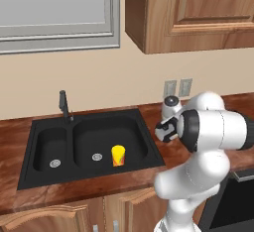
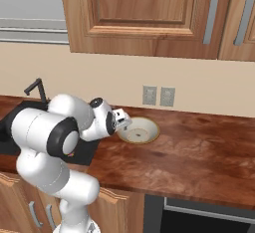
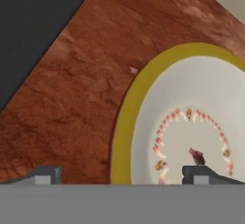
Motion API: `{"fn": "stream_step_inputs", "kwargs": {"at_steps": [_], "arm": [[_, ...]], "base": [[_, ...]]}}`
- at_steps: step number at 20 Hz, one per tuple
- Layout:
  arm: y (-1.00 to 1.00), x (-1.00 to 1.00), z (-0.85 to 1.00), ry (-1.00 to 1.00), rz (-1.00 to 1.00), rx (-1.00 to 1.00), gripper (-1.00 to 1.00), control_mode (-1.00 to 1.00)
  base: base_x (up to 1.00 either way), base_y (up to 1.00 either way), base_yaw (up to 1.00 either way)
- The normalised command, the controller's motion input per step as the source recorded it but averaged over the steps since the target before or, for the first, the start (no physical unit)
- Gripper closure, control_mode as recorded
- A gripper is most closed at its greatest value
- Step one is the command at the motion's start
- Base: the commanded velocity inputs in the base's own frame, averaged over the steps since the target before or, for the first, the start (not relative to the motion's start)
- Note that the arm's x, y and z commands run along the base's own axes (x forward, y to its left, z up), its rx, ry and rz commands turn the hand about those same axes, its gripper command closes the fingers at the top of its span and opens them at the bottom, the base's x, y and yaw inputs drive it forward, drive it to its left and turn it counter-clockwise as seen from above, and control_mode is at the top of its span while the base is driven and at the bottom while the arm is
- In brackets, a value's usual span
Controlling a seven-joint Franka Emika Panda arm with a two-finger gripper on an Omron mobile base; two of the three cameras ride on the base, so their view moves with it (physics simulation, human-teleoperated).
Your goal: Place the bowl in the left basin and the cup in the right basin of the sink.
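The bowl [image 2: 142, 131] sits on the wooden counter just right of the sink [image 1: 149, 149]; it is cream-white inside with a tan rim and a ring of small marks [image 3: 191, 122]. My gripper [image 3: 122, 175] hovers low over the bowl's left edge, open, with the rim between its fingertips [image 3: 45, 175] and nothing held. From the right base it shows as the white hand [image 2: 122, 121] at the bowl's near-left side. The yellow cup [image 1: 118, 155] stands upright in the wider right basin [image 1: 99, 137]. The narrow left basin [image 1: 47, 146] holds nothing but its drain.
A slim black faucet [image 1: 63, 104] rises behind the sink. Two wall outlets [image 2: 158, 96] sit behind the bowl, and wooden cabinets [image 2: 144, 13] hang above. Bare counter [image 2: 199, 147] stretches to the right of the bowl. A dark appliance top [image 1: 238, 196] lies at the lower right.
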Motion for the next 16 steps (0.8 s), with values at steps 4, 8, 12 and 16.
{"fn": "stream_step_inputs", "kwargs": {"at_steps": [4,8,12,16], "arm": [[0.0,0.14,-0.16,0.02,0.0,0.0,-1.0,-1.0],[-0.03,0.11,-0.15,0.02,0.0,0.0,-1.0,-1.0],[-0.02,0.07,-0.16,0.02,0.0,0.0,-1.0,-1.0],[-0.01,0.08,-0.17,0.02,0.01,0.0,-1.0,-1.0]], "base": [[0.0,0.0,0.0],[0.0,0.0,0.0],[0.0,0.0,0.0],[0.0,0.0,0.0]]}}
